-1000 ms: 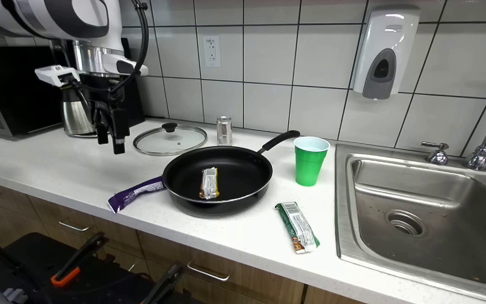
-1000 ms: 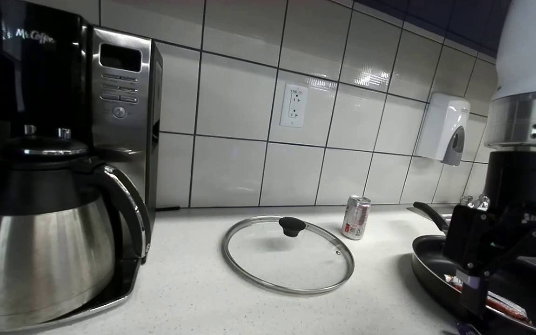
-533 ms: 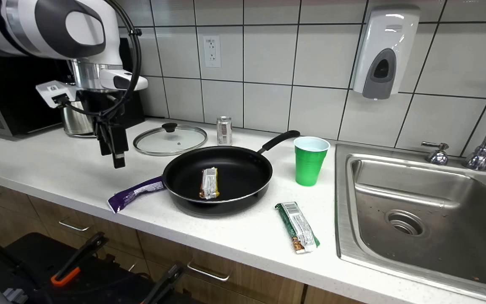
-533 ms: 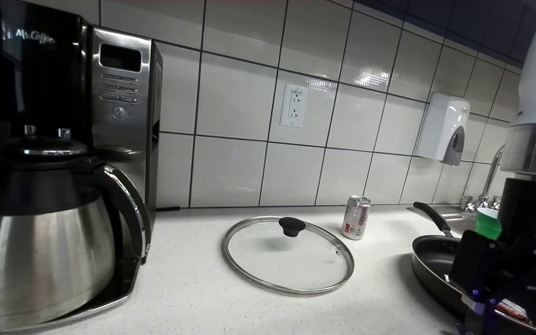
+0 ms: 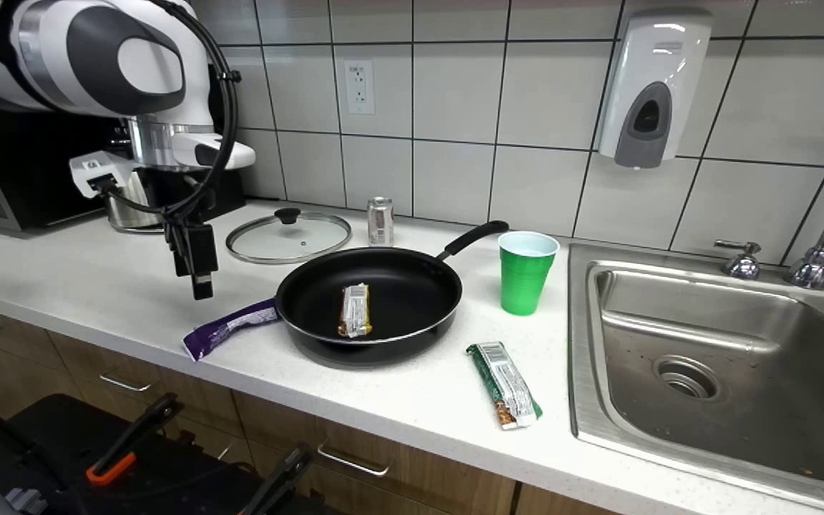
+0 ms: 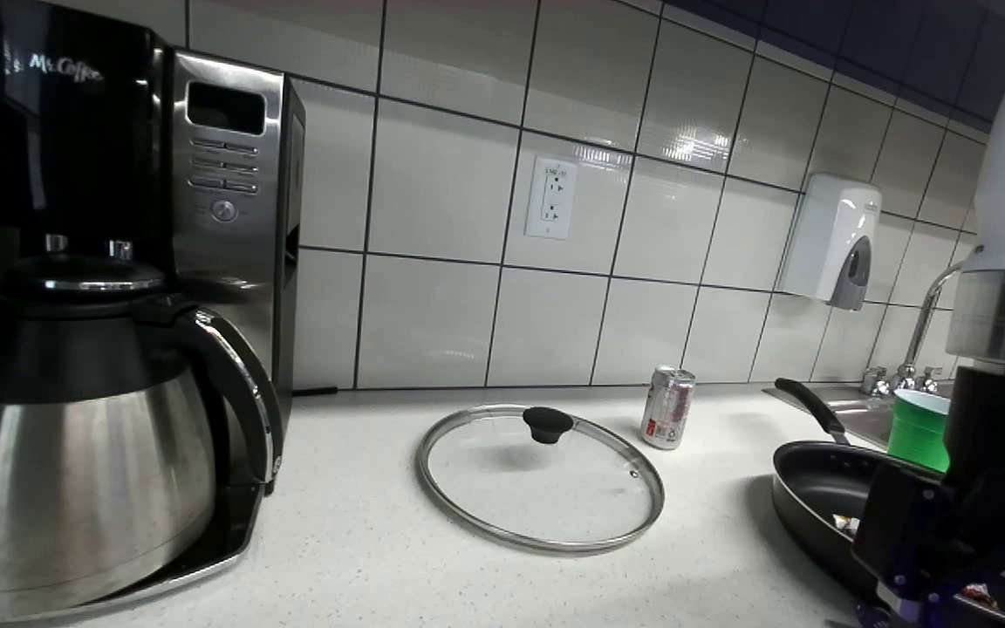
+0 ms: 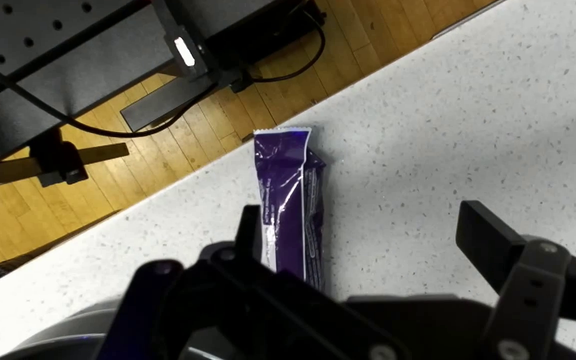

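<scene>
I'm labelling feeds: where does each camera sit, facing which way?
Wrist view: wrist-mounted, facing down at purple wrapper; open hand shows.
An exterior view: raised before counter, facing skillet and sink; arm and hand show.
An exterior view: low by coffee maker, facing lid and wall; arm and hand cropped.
Both exterior views share the lid.

We see free air between the spread jaws of the gripper (image 7: 358, 220), and along both long sides of the purple packet (image 7: 288, 200) there is bare counter (image 7: 418, 150). At one end of this packet, the raised wall of the pan (image 5: 412, 293) stands in the way. Farther back, the lid (image 5: 288, 239) and the can (image 5: 380, 223) narrow the room behind the pan.
</scene>
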{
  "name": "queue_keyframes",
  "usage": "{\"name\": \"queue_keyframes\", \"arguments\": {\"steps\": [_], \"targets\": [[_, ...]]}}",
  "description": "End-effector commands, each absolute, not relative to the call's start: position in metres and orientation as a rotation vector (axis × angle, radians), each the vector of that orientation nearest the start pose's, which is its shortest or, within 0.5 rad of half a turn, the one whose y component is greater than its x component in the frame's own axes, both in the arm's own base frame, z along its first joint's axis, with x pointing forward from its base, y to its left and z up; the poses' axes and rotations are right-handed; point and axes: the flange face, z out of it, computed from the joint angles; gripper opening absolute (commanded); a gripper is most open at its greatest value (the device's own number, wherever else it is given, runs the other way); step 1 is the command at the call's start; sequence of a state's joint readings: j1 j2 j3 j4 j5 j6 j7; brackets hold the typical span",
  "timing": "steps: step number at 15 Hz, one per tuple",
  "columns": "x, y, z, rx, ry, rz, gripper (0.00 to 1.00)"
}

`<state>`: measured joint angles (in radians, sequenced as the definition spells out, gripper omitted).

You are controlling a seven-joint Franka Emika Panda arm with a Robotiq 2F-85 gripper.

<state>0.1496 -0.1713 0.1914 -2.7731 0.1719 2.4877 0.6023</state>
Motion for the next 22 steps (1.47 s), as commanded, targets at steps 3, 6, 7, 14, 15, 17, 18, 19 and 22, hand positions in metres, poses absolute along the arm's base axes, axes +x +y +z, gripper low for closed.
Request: {"name": "queue_keyframes", "arguments": {"steps": [3,6,7,14,15,17,18,19,22], "targets": [[0.363,0.107,0.239,-3.101,0.489,0.108,1.00],[0.367,0.101,0.228,-3.136,0.375,0.078,1.00],[0.368,0.099,0.225,-3.148,0.340,0.069,1.00],[0.374,0.096,0.209,-3.151,0.257,-0.020,1.00],[0.374,0.095,0.206,-3.150,0.258,-0.022,1.00],[0.375,0.095,0.202,-3.143,0.265,-0.032,1.00],[0.375,0.095,0.200,-3.140,0.268,-0.036,1.00],[0.375,0.095,0.198,-3.135,0.272,-0.039,1.00],[0.375,0.092,0.193,-3.129,0.290,-0.038,1.00]]}}
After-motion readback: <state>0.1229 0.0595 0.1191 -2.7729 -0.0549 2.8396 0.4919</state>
